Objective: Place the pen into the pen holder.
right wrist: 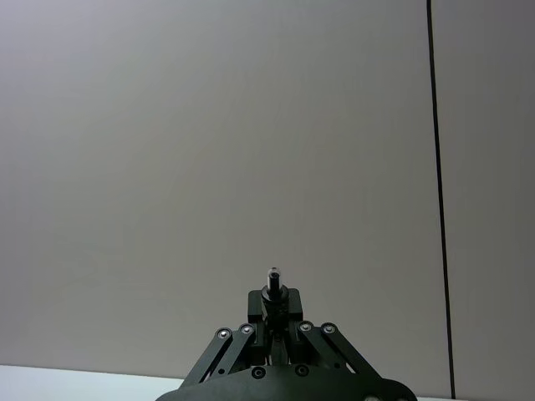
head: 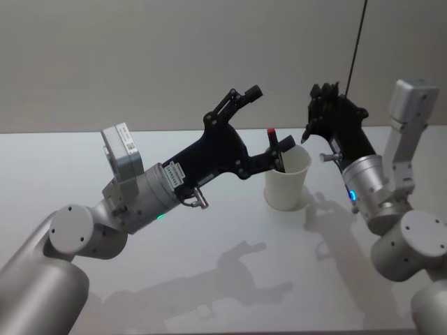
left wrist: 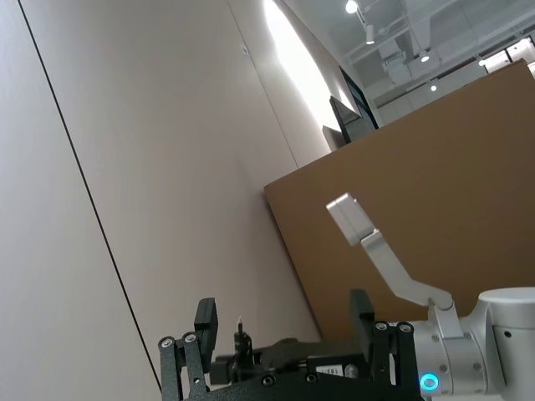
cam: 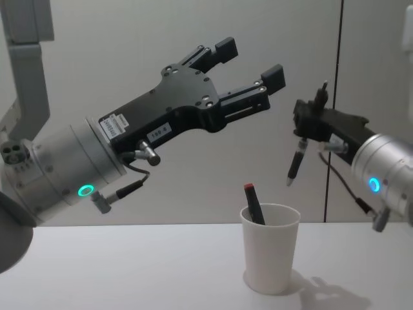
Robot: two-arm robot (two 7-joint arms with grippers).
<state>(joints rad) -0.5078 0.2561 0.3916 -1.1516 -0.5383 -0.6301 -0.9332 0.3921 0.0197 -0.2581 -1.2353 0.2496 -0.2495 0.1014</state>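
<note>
— Where's the pen holder?
— I see the pen holder (cam: 271,247) upright on the table (cam: 122,268), a red-capped pen (cam: 252,202) leaning inside it.
— The grippers?
— My right gripper (cam: 310,120), above and right of the cup, pinches a dark pen (cam: 295,164) hanging tip-down. My left gripper (cam: 248,61) hovers above, fingers spread, holding nothing.

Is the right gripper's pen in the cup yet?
No. The right gripper holds the pen above the cup.
</note>
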